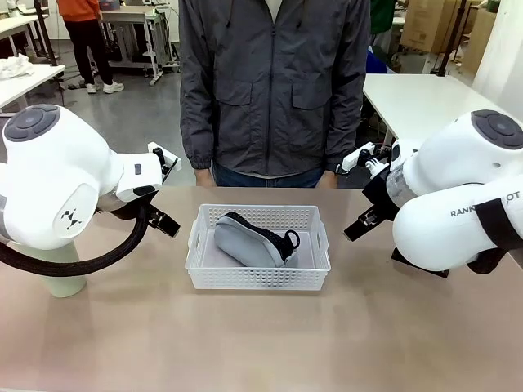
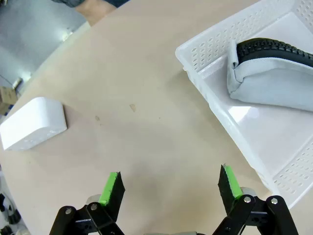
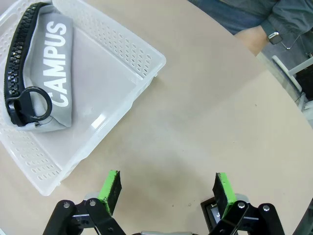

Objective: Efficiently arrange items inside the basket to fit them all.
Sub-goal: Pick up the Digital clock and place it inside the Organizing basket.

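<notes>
The white lattice basket (image 1: 258, 278) stands in the middle of the table. Inside it lies a grey zip pouch (image 1: 249, 241) with a black zipper, printed CAMPUS (image 3: 56, 63), slantwise across the middle. My left gripper (image 2: 171, 183) hangs open over bare table left of the basket (image 2: 244, 122), and a small white boxy object (image 2: 32, 122) lies farther left. My right gripper (image 3: 166, 188) hangs open over bare table right of the basket (image 3: 122, 98). A pale green cup (image 1: 61, 283) stands under my left arm. A black object (image 1: 421, 265) lies under my right arm.
A person in a grey jacket (image 1: 274, 82) stands at the far edge, one hand (image 3: 254, 36) resting near the table rim. Bare tabletop (image 1: 261, 343) lies in front of the basket. Both white arms flank the basket closely.
</notes>
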